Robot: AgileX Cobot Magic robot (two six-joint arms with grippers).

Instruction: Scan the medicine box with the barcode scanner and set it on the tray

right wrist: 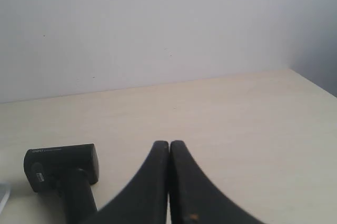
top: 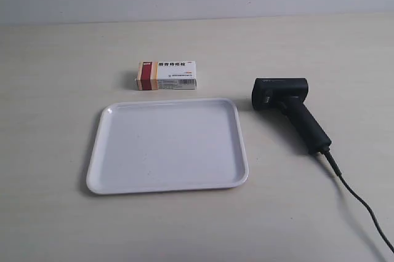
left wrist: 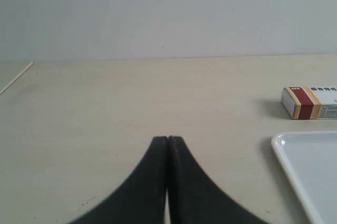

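Observation:
The white medicine box with its dark red and tan band lies flat on the table just beyond the white tray. The black barcode scanner lies on its side to the tray's right, cable trailing toward the near right. No arm shows in the exterior view. My left gripper is shut and empty, well above bare table, with the medicine box and a corner of the tray off to one side. My right gripper is shut and empty, the barcode scanner beside it.
The beige table runs back to a pale wall. The scanner's black cable snakes to the near right corner. The table's edge shows in the right wrist view.

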